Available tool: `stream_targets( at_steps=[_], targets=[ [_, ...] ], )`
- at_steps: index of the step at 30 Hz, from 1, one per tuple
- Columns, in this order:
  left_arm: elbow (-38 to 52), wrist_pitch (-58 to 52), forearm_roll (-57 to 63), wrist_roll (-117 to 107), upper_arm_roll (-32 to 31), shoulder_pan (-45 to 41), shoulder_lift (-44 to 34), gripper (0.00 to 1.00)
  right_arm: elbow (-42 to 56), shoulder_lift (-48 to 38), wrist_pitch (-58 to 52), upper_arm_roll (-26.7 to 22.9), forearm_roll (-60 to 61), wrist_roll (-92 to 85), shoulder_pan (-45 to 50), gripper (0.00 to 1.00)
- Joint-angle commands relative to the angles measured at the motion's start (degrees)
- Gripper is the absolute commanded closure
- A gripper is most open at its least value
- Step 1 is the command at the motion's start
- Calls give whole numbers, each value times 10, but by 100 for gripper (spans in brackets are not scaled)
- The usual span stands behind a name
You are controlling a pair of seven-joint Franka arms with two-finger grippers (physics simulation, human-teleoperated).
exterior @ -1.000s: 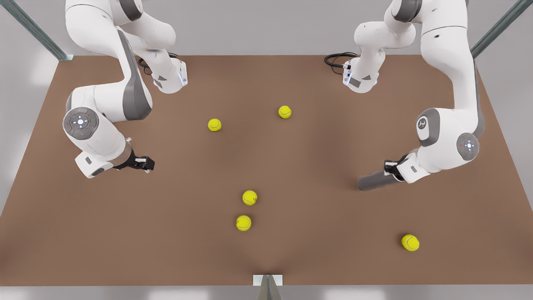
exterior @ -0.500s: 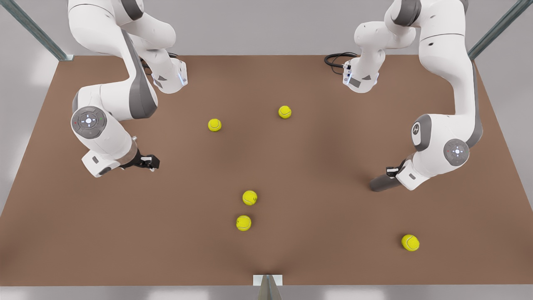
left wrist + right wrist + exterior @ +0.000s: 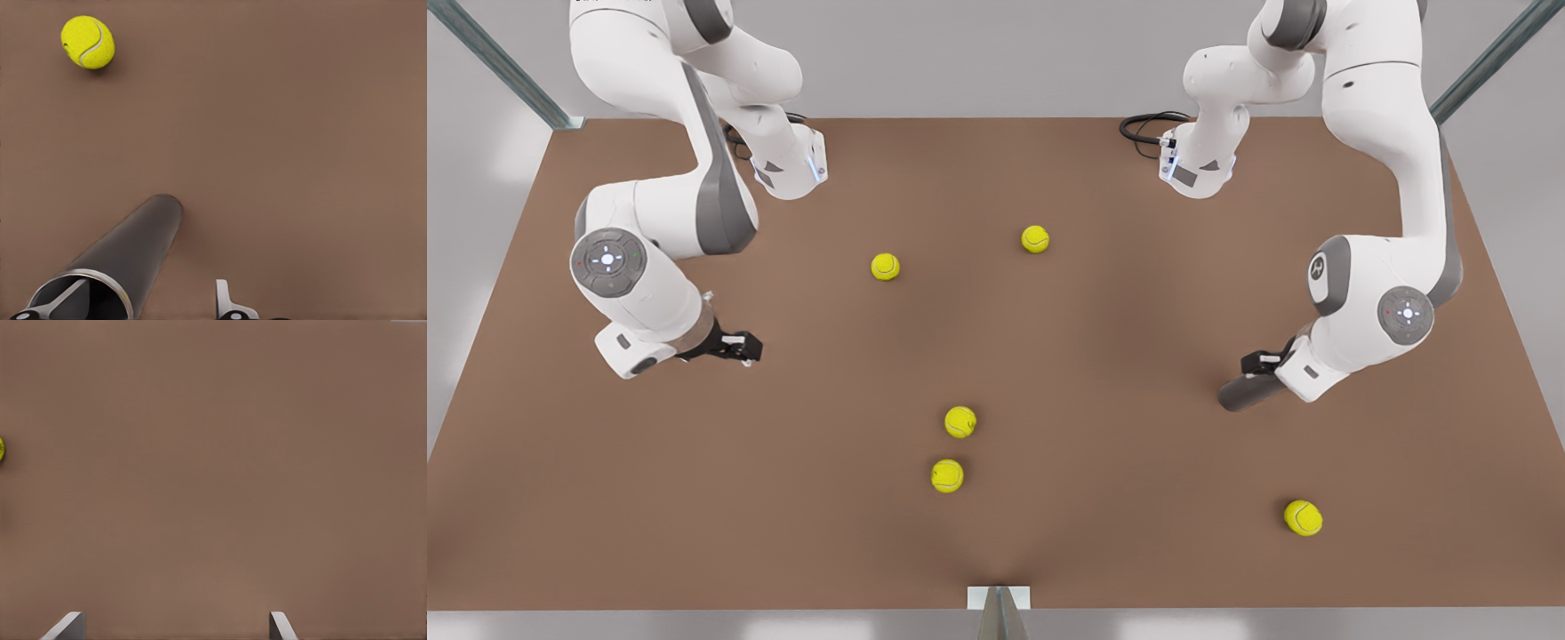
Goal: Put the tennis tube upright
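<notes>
At the tennis tube's rim end, the left gripper sits low over the brown table on the front view's right. Its arm drops steeply from the far edge, bends at a grey-capped elbow and turns the wrist back toward the table's middle, so the hand lies nearly level. In the left wrist view one finger reaches inside the tube's open mouth and the other finger stands outside, apart from the tube's wall; whether the wall is actually pinched cannot be told. The tube is tilted, its closed end pointing away from the hand and down at the table, with a tennis ball lying well beyond it.

On the front view's left, the right gripper hangs just above the table with its arm folded in a similar crook, wrist turned inward. Its two fingertips are spread wide apart over bare table, holding nothing.

Five tennis balls lie on the table: two toward the far side, two close together near the middle front, and one near the front on the right.
</notes>
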Motion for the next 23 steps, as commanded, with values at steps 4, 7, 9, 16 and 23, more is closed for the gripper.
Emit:
stream_targets(
  at_steps=[4, 7, 9, 16, 23],
  targets=[
    [48, -34, 0, -1, 1, 2, -2, 0, -1, 0, 0, 1, 0, 0, 4, 0],
    [146, -176, 0, 0, 1, 7, 3, 0, -2, 0, 0, 1, 0, 0, 7, 0],
    [191, -235, 2, 5, 0, 11, 3, 0, -2, 0, 0, 2, 0, 0, 6, 0],
    [207, -267, -3, 4, 0, 16, -17, 0, -3, 0, -4, 4, 0, 0, 9, 0],
    [207, -268, -1, 4, 0, 16, -16, 0, -1, -1, -7, 4, 0, 0, 3, 0]
  ],
)
